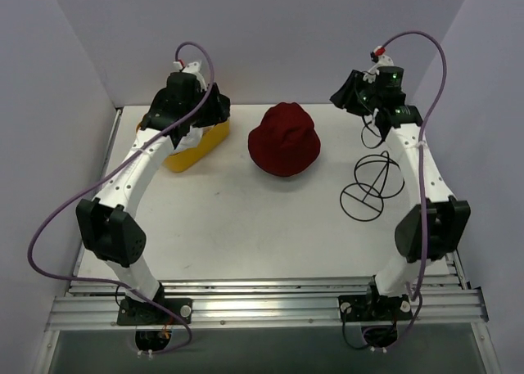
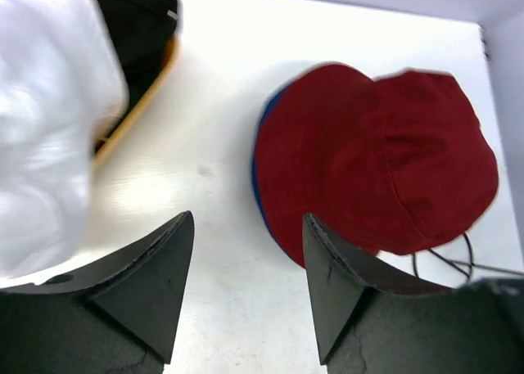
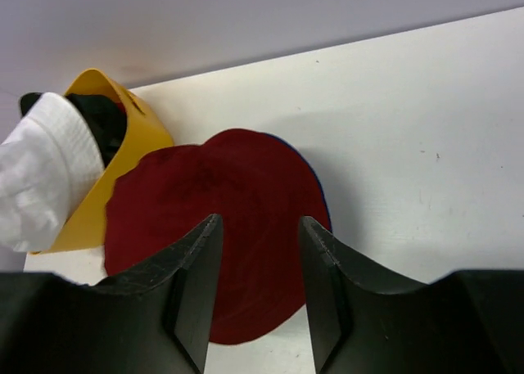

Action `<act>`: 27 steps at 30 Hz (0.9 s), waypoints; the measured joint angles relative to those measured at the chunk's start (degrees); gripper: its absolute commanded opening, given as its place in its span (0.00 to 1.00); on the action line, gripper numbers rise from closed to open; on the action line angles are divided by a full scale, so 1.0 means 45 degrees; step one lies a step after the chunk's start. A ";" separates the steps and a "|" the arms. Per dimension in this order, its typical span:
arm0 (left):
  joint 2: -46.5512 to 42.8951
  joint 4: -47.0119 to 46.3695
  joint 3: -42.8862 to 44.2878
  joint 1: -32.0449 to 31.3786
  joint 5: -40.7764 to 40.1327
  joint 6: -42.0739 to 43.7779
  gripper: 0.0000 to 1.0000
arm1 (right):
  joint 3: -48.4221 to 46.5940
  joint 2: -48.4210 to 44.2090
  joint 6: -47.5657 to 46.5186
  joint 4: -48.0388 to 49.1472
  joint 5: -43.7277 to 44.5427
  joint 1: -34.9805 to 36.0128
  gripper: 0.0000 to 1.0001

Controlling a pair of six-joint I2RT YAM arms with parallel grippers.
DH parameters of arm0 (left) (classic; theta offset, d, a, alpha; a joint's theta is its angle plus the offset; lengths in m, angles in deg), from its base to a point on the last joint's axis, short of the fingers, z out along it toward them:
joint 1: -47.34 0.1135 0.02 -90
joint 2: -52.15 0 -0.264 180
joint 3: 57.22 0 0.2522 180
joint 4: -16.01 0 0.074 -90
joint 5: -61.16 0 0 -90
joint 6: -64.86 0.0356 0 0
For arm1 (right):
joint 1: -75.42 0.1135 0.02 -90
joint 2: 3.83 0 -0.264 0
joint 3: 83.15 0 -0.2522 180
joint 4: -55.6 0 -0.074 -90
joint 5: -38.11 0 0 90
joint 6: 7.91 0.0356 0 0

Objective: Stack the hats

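Maroon fabric bucket hat [image 1: 284, 139] sits crown up at the centre of the white table [image 1: 246, 227], on top of a blue fabric hat [image 2: 258, 190] of which only a thin rim shows. White fabric bucket hat [image 2: 41, 120] drapes over the yellow plastic basket [image 1: 201, 149] at far left, with a black fabric cap [image 2: 139, 30] inside. Left gripper [image 2: 246, 223] hangs above the basket, its 2 fingers spread and empty. Right gripper [image 3: 259, 220] hangs at far right, fingers parted and empty, near 1 black wire dome frame [image 1: 372, 186].
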 measured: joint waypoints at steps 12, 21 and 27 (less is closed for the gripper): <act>-0.0840 0.3283 0.1010 0.2681 -0.2244 0.1020 0.65 | 0.5323 -0.5756 -0.0019 0.1171 0.1530 0.4070 0.40; -0.0801 0.3104 -0.0466 0.2686 -0.1957 0.1112 0.64 | 0.7504 -0.6868 -0.0393 0.1554 0.2924 0.7252 0.41; -0.0092 0.2152 -0.0495 0.2686 -0.1535 0.0957 0.59 | 0.7766 -0.6999 -0.0612 0.1715 0.3730 0.8320 0.42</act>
